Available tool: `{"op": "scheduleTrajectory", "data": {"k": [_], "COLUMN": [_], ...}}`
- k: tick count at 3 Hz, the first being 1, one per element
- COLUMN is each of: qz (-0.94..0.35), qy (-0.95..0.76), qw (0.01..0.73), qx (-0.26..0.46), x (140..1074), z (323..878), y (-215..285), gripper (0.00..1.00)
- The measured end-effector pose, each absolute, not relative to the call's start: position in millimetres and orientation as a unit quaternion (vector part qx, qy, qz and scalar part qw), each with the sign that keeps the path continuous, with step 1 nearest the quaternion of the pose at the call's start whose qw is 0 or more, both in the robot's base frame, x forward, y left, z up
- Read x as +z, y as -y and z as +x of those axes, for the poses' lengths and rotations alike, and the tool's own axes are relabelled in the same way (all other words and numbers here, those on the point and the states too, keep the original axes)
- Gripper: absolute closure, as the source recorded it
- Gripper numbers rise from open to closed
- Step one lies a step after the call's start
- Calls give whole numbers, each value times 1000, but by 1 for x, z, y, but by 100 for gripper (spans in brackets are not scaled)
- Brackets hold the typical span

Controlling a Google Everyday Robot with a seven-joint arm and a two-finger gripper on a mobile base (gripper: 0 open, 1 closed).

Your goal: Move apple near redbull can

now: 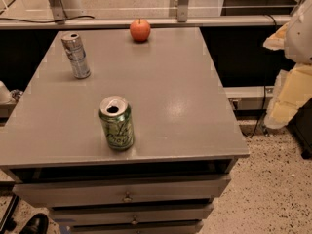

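Observation:
The apple (140,30) is small, round and red-orange with a short dark stem. It sits at the far edge of the grey tabletop (161,91), near the middle. The redbull can (76,55), slim and silver with bluish markings, stands upright at the far left of the table, well to the left of the apple and a little nearer. My gripper (288,94), white with pale yellow parts, hangs at the right edge of the view, off the table's right side. It is far from both things and holds nothing that I can see.
A wider green can (116,123) with pale script stands open-topped near the middle of the table's front edge. Drawers (126,197) sit below the front edge. A rail and glass wall (146,21) run behind the table. Speckled floor (273,189) lies to the right.

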State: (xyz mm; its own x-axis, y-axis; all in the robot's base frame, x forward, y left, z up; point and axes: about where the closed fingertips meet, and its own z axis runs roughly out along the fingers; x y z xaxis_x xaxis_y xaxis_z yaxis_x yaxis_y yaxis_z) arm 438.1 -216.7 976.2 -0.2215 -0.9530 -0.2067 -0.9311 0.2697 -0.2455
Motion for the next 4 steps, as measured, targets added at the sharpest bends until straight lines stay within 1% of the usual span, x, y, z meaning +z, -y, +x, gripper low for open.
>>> {"op": "scheduleTrajectory", "data": {"k": [1, 2, 3, 4], "qz": [-603, -594, -568, -538], "qy": [-781, -783, -790, -791], "qw": [159, 186, 232, 292], "qx": [-34, -26, -9, 4], "x": [976, 966, 931, 910], "z": [438, 455, 504, 569], "y": [217, 208, 188, 163], "gripper": [0, 0, 0, 0]}}
